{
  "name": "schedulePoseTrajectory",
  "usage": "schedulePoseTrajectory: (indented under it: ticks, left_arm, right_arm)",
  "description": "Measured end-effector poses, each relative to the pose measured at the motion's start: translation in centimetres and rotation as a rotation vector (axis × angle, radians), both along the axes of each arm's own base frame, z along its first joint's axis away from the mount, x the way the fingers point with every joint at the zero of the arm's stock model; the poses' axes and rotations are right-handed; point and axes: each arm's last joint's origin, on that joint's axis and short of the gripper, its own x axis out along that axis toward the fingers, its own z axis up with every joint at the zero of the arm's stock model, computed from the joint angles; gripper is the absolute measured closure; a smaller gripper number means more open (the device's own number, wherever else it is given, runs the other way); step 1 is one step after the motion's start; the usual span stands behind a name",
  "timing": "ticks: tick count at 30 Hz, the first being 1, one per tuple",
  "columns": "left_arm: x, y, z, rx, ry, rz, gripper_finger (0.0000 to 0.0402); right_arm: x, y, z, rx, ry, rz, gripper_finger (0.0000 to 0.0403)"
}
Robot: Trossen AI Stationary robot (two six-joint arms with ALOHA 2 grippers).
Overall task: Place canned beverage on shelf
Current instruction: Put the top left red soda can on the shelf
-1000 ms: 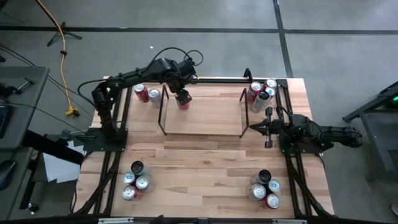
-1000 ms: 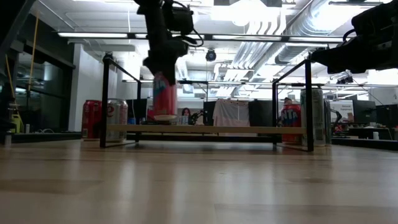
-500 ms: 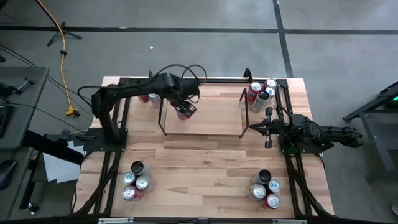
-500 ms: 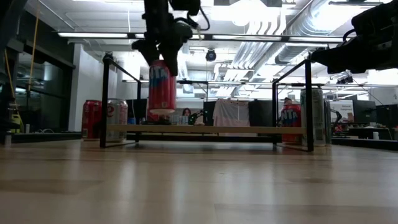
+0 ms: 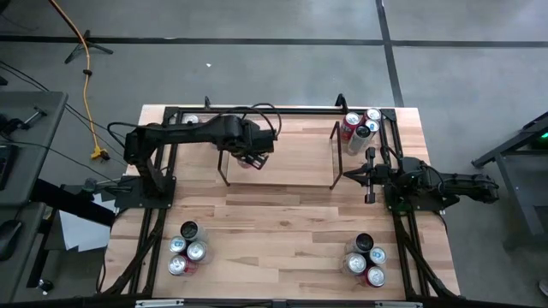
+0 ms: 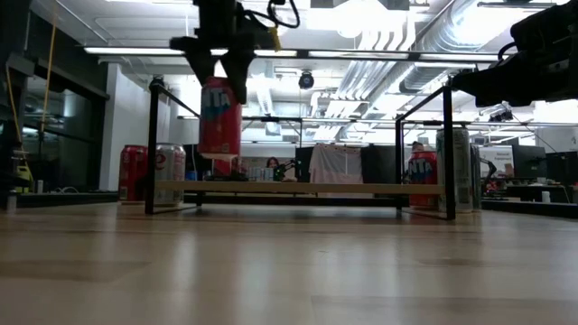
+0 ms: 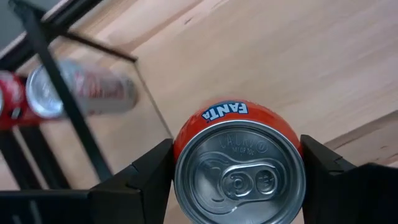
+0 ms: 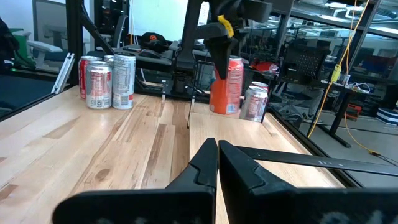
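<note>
The left pincer [image 6: 219, 68] grips the red-orange aluminium Fanta can [image 6: 219, 117] above the black wire shelf [image 5: 278, 162], toward its nine o'clock end. Next move, likely: lower, release. The right pincer [image 8: 217, 151], clenched, waits at three o'clock.

I hold an orange Fanta can [image 7: 239, 163] between my two dark fingers [image 7: 144, 179], one pressed to each side of it. Its silver lid with the pull tab faces my camera, and the name shows on the orange rim above it. Beyond the can lies the shelf's pale wooden board [image 7: 298, 56]. A thin black rod [image 7: 62, 99] of the shelf crosses to one side, and past it lie two more cans [image 7: 43, 96], one red, one silver, both blurred.
</note>
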Motion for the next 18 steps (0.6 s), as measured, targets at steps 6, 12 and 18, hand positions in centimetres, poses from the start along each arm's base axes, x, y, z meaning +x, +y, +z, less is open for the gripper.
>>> schedulePoseTrajectory:
  ticks: [6, 12, 18]
  left_arm:
    - [-0.4, -1.8, 0.0, 0.013, 0.023, 0.055, 0.0197]
    - [-0.2, -3.2, 0.0, 0.005, -0.005, 0.057, 0.0197]
    - [-1.5, -3.4, -1.7, -0.043, -0.021, 0.092, 0.0197]
  right_arm:
    - [0.0, 0.0, 0.0, 0.000, 0.000, 0.000, 0.0402]
    - [0.0, 0.0, 0.0, 0.000, 0.000, 0.000, 0.0402]
    - [0.0, 0.0, 0.0, 0.000, 0.000, 0.000, 0.0402]
